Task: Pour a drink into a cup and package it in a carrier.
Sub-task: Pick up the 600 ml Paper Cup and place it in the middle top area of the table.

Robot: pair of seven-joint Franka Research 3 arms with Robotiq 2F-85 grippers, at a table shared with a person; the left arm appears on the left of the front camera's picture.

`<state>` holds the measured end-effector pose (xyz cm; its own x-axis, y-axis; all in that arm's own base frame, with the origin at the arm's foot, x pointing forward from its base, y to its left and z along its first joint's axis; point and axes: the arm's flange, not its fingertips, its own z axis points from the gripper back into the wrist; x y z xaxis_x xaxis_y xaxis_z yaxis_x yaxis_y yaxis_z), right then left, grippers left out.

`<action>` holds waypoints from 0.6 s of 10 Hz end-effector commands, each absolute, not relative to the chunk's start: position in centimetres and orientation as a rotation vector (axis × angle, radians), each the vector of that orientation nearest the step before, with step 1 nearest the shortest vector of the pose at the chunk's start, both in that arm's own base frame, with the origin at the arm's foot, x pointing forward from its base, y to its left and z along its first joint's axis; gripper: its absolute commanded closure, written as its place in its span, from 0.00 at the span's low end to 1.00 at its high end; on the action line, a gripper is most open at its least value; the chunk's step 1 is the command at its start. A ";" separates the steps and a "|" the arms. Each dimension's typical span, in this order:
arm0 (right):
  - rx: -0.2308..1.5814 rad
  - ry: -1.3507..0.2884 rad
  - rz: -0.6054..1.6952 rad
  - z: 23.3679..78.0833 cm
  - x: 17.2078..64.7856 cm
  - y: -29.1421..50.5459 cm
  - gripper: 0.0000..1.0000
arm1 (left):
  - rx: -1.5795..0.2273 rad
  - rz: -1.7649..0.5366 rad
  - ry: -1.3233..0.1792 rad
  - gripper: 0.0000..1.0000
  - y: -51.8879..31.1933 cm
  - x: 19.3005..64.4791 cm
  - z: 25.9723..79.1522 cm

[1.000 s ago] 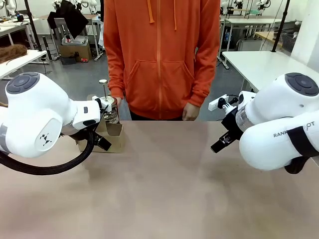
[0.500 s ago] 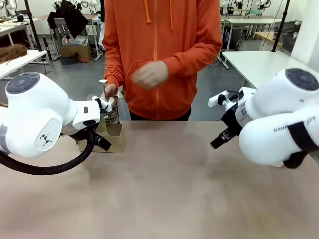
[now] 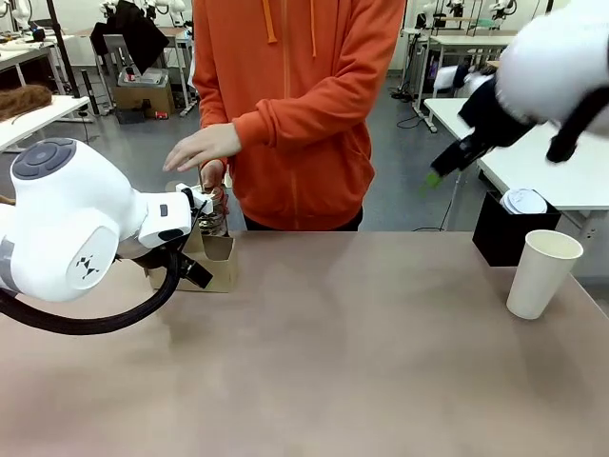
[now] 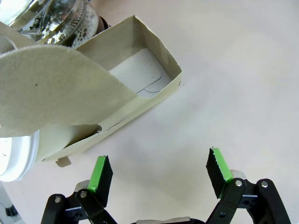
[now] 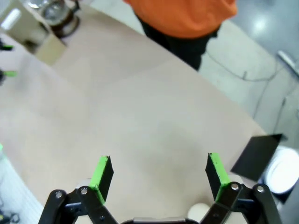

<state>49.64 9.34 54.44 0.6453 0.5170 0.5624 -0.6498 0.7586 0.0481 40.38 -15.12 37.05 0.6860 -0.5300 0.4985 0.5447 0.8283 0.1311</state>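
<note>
So, the left gripper (image 4: 159, 170): jaws spread wide, nothing between the green pads (image 4: 99, 171), hanging just over bare table (image 4: 243, 70). Off at its 11 o'clock sits the carrier (image 4: 140, 106), the little brown cardboard one. It's near the left pad but not touching, as far as I can see. The pocket nearest the gripper is open on top with nothing in it. The handle panel (image 4: 46, 88) sweeps across at 10 o'clock. Behind that, toward 11, there's a glass pot (image 4: 56, 18) with dark flecks stuck to the wall. I can't tell from here whether there's any liquid in it. A white round rim (image 4: 14, 158) pokes in at 9 o'clock, tucked against the carrier; no idea what it belongs to.

The right gripper (image 5: 159, 171) is opened wide too, gripping nothing, and it looks down at the table from well above. In the front view it's up at 2 o'clock.

The cup (image 3: 542, 273) stands upright, open top, near the table's edge at 4 o'clock, well apart from the carrier over at 9. Just behind it at its 11 o'clock is a black box (image 3: 500, 238) with a white lid (image 3: 523, 201) lying on top. A person stands at 12 o'clock with one hand (image 3: 200, 148) held flat above the glass pot.
</note>
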 end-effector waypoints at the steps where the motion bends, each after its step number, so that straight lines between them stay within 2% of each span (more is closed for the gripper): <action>1: 0.464 -0.551 0.761 55.0 53.0 0.8 0.00 | -0.029 -0.602 -0.549 0.00 -15.1 40.4 37.1; 3: 0.637 -0.651 0.854 54.6 53.3 -6.7 0.00 | -0.029 -0.602 -0.549 0.00 -15.1 40.4 37.1; 6: 0.788 -0.933 0.900 49.6 51.1 -13.7 0.00 | -0.029 -0.602 -0.549 0.00 -15.1 40.4 37.1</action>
